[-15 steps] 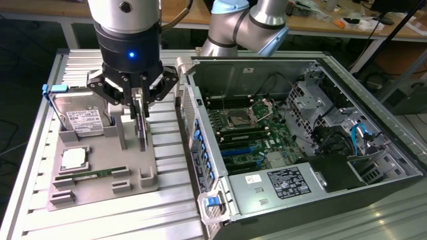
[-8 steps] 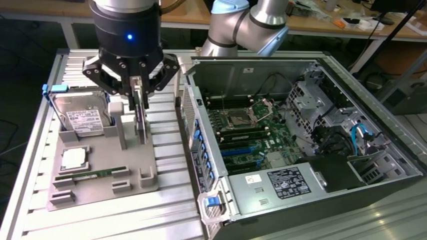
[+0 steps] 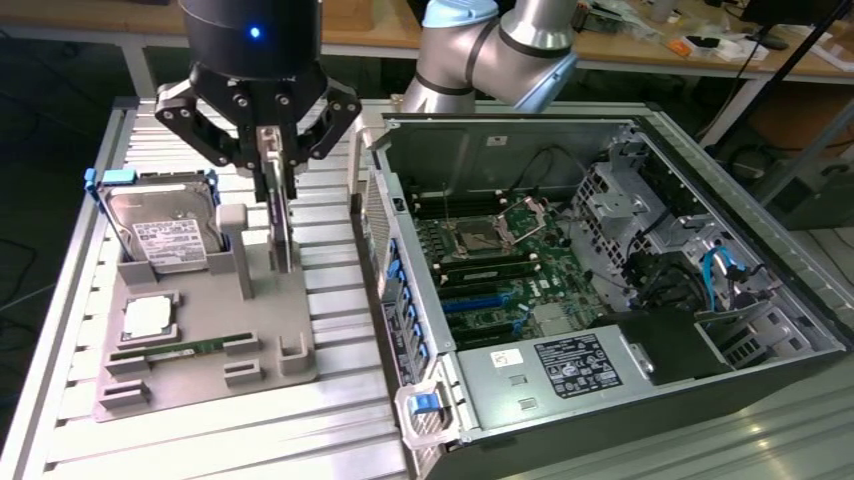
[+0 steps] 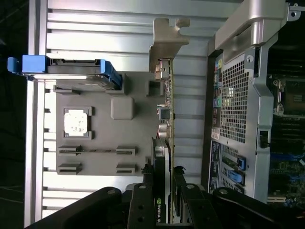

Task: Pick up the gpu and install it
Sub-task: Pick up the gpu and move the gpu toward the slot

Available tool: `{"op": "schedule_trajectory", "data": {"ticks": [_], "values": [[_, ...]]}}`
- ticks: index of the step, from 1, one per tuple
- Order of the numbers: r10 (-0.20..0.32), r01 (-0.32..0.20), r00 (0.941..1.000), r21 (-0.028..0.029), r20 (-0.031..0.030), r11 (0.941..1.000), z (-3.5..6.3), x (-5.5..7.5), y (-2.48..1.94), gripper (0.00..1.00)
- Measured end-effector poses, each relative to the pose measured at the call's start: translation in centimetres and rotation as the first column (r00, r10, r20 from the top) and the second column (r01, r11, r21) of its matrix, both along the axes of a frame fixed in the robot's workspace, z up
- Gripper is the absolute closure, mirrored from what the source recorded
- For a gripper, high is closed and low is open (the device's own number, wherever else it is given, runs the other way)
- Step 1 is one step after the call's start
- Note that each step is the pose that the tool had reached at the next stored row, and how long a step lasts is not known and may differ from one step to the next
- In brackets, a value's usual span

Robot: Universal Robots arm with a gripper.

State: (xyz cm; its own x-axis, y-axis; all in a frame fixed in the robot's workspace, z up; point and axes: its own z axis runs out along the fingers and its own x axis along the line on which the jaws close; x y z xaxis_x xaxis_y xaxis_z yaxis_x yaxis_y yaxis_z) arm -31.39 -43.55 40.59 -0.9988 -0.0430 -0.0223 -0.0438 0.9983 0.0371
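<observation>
Gripper (image 3: 274,168) around gpu (image 3: 278,232); computer case (image 3: 379,215) alongside

Hard drive (image 3: 167,232), CPU (image 3: 148,317), likely RAM (image 3: 180,349) on tray (image 3: 271,322).

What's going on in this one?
The robot arm's gripper is closed on the graphics card, holding it upright on edge over the grey holder beside the open computer case. Whether the card has cleared the holder can't be told. It is not in the case yet. A hard drive sits in the holder.
</observation>
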Motion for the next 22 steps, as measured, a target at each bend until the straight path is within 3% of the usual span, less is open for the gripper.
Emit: {"op": "schedule_trajectory", "data": {"ticks": [8, 14, 22], "values": [[0.0, 0.0, 1.0, -0.0008, 0.0, 1.0, 1.92, 0.0, 0.0, 0.73], [0.0, 0.0, 1.0, -0.0009, -0.0002, 1.0, 1.97, 0.1, 0.01, 0.73], [0.0, 0.0, 1.0, -0.0008, 0.0, 1.0, 1.95, 1.7, 0.0, 0.73]]}}
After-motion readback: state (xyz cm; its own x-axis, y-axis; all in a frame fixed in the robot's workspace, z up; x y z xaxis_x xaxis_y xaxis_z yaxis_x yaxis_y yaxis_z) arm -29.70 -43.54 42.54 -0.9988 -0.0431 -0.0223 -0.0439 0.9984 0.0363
